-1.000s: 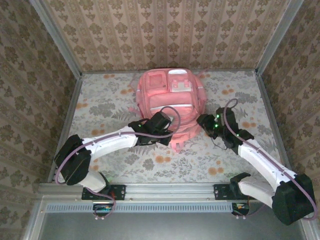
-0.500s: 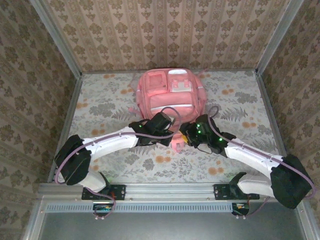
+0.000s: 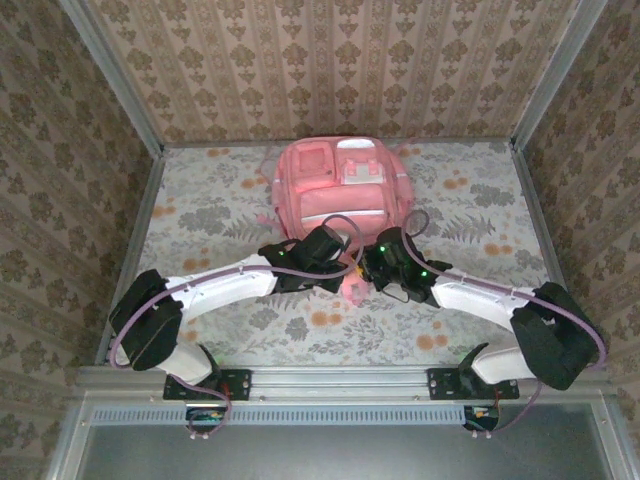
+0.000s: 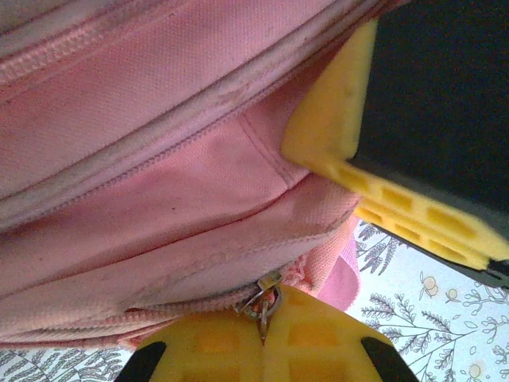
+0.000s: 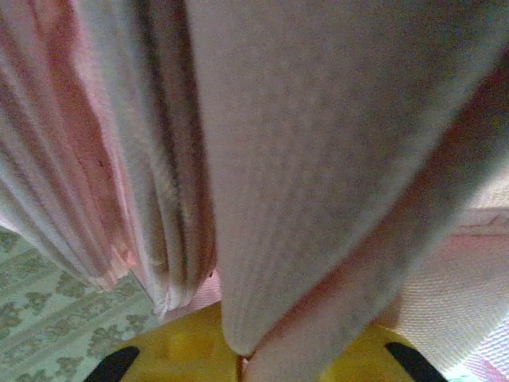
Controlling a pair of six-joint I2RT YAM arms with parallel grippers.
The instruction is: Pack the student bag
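Observation:
The student bag, a large pink backpack, lies flat at the middle back of the table. My left gripper sits at the bag's near edge. In the left wrist view its yellow fingers are shut on a small metal zip pull at the end of a pink zipper on the bag. My right gripper is right beside it, and one of its yellow fingers presses on the fabric. In the right wrist view the right gripper is shut on a fold of the bag's fabric.
A floral cloth covers the table, with room left and right of the bag. Wallpapered walls close in the sides and back. A metal rail with both arm bases runs along the near edge.
The right arm swung left from the bag's right side to its near edge, beside the left gripper, and its jaws closed on the fabric. The left arm stayed put.

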